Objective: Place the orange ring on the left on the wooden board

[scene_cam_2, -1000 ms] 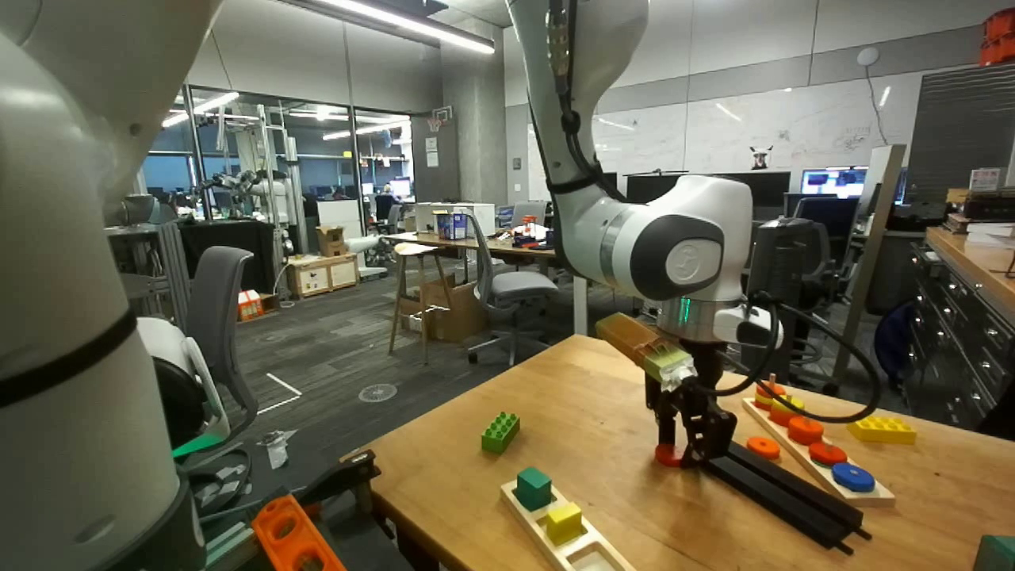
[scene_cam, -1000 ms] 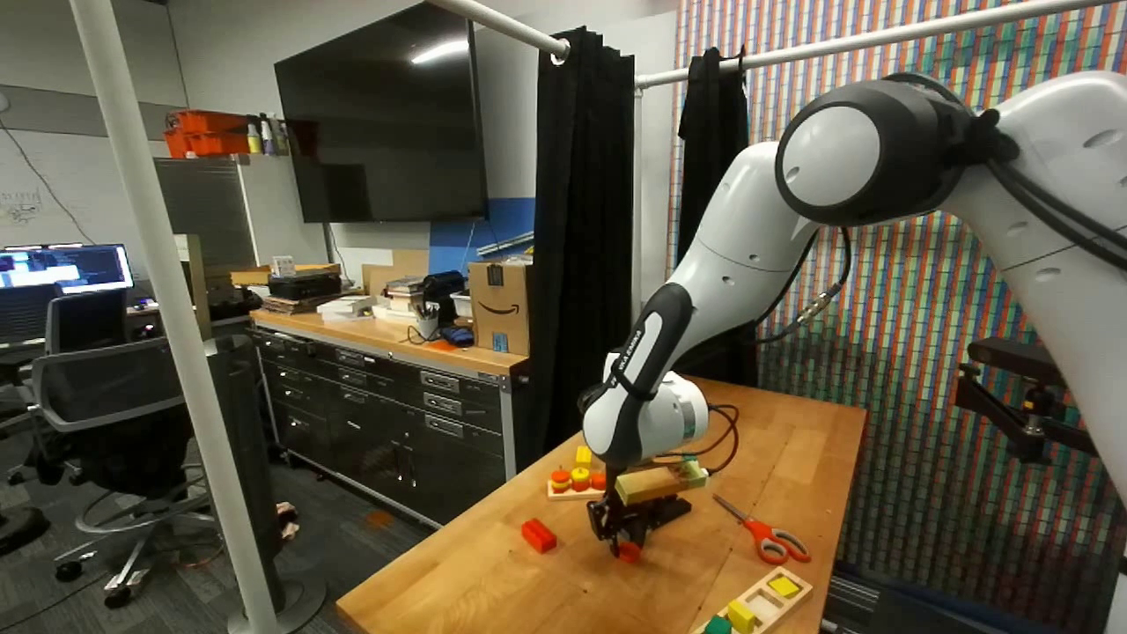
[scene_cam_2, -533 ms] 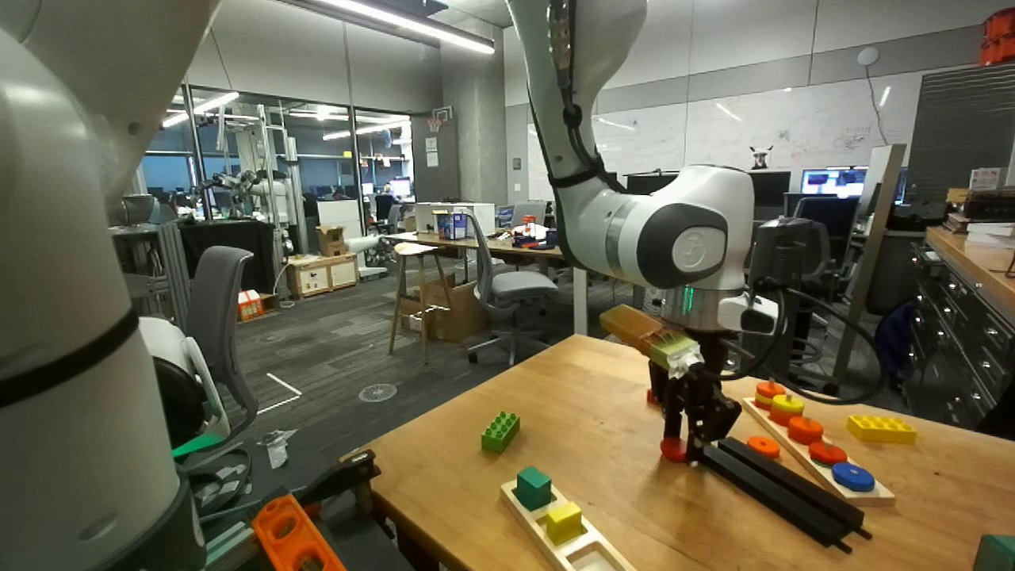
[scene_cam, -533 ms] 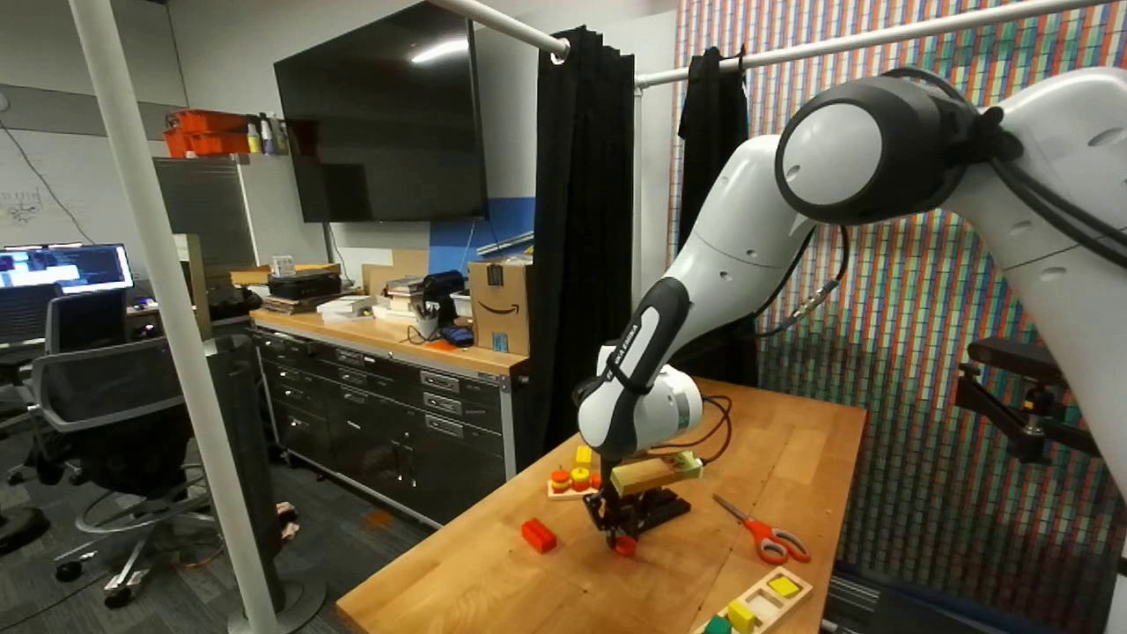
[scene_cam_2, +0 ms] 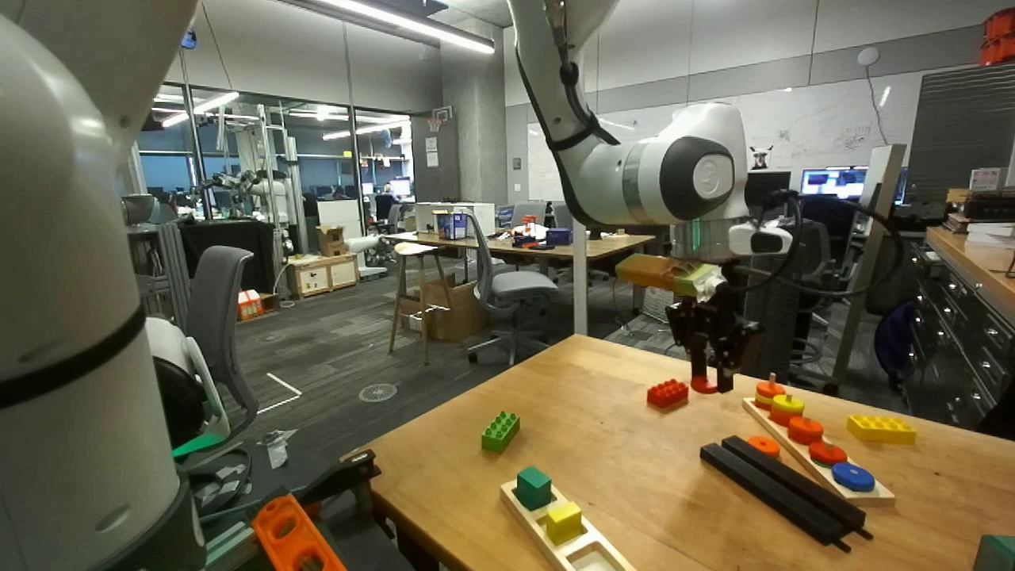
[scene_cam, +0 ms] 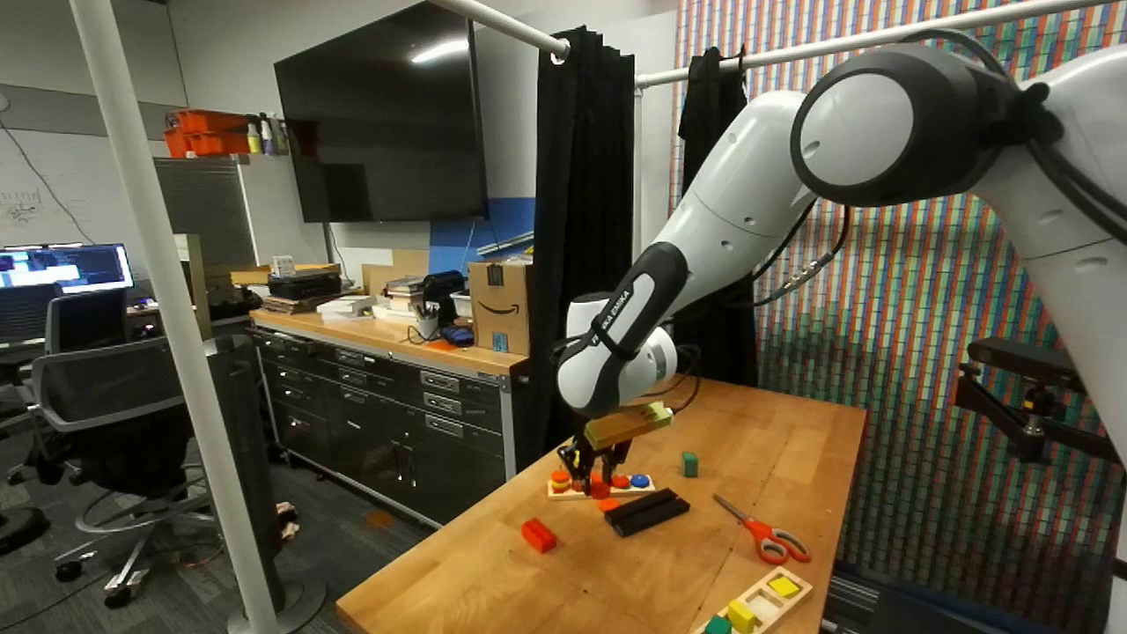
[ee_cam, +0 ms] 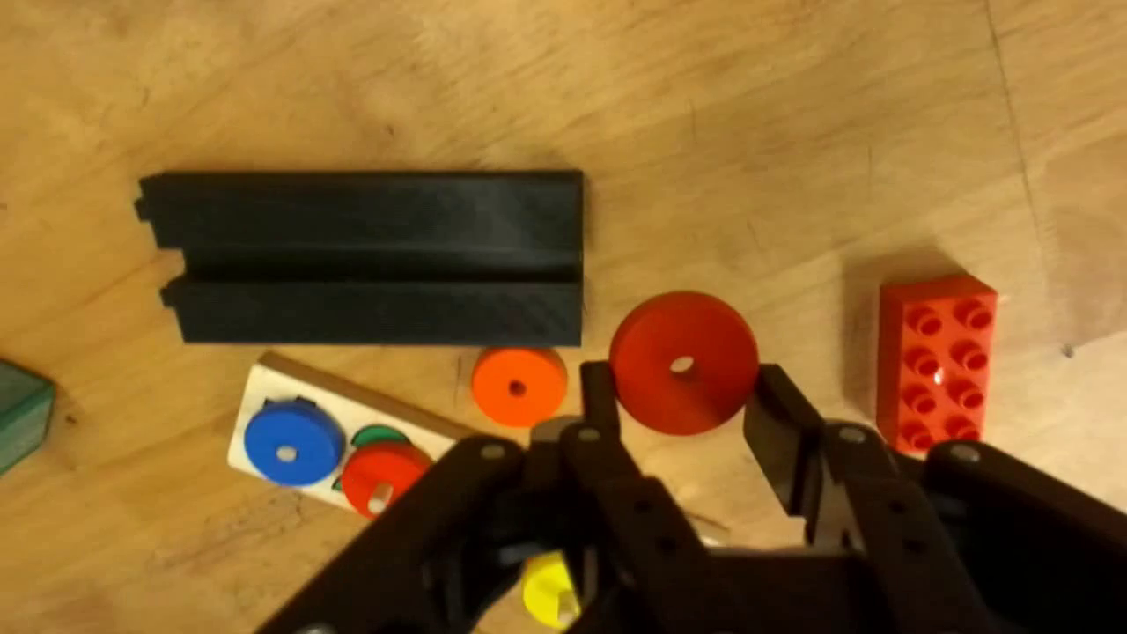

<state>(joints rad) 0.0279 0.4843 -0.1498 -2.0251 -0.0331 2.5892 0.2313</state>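
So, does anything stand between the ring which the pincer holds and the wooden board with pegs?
Nothing visible stands between the red-orange ring in the pincer and the wooden board. A loose orange ring lies beside the board, seemingly off the direct path; other rings sit on the pegs.

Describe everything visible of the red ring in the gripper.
The red ring is a round disc with a small central hole. It looks smooth, perhaps wood or plastic. It hangs above the tabletop, pinched at opposite edges by the gripper, one face showing in the wrist view. Nothing else appears to touch it.
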